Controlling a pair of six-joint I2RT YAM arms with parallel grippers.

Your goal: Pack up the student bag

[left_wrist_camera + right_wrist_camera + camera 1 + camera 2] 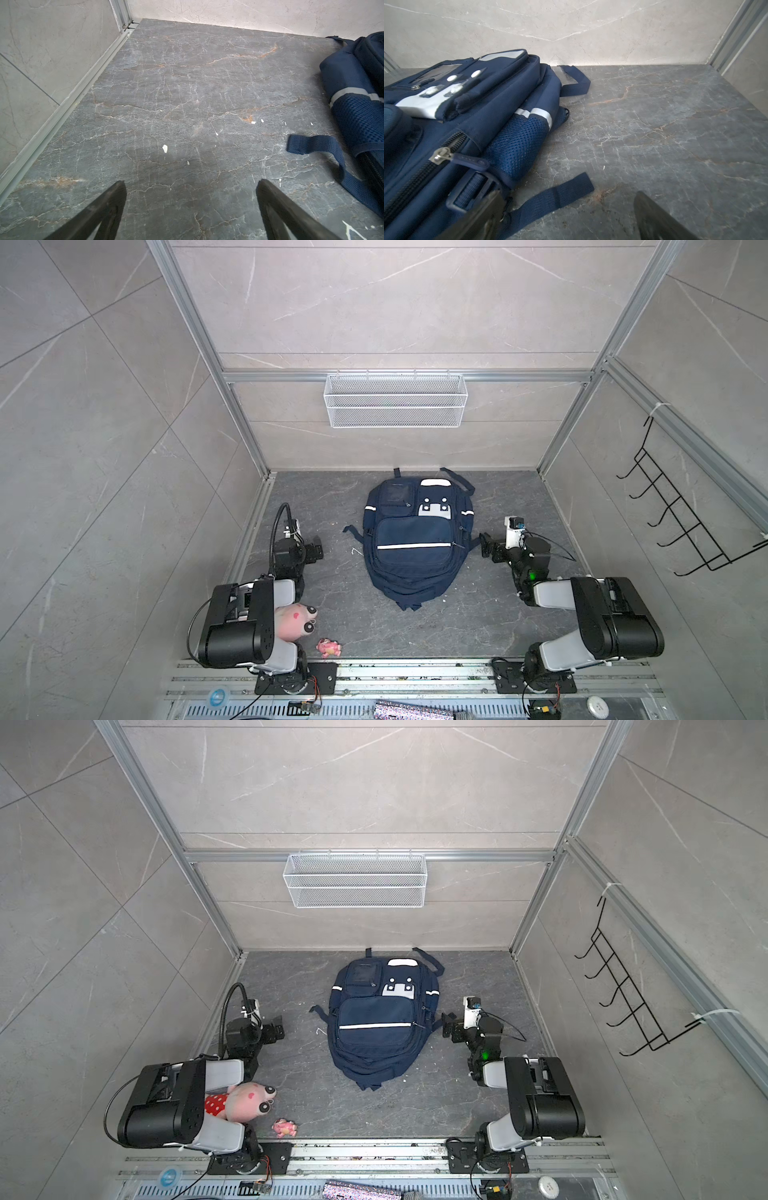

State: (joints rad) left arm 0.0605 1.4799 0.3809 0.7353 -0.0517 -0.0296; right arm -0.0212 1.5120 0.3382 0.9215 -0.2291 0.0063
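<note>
a dark grey veined table [498, 614] sits boxed in by pale grey tiled walls [104, 406], with a white mesh basket [395, 400] on the back wall and a black hook rack [685, 510] on the right one. the student bag [411, 539] [376, 1019] lies flat, pockets up, in the middle of the table, closer to the back edge than the front. its long axis runs front edge to back edge: the squarer end with the grey-white patch [432, 513] points at the back wall, the rounded narrower end at the front edge. which end is the top i cannot tell.

the bag's underside is hidden. my left wrist view cuts it down to one side and a loose strap [315, 145]; my right wrist view loses its near end. a pink plush toy [249, 1100] by the front left corner is half buried under my left arm, and a small pink toy [329, 648] beside it is too small to make out.

the bag lies between my tools. my left gripper [319, 548] [191, 187] stands apart from the side facing the table's left edge, fingers spread wide over bare table. my right gripper [484, 545] [568, 193] is just beside the opposite side, also spread wide and holding nothing; one finger [483, 214] overlaps the bag's edge, contact unclear.
</note>
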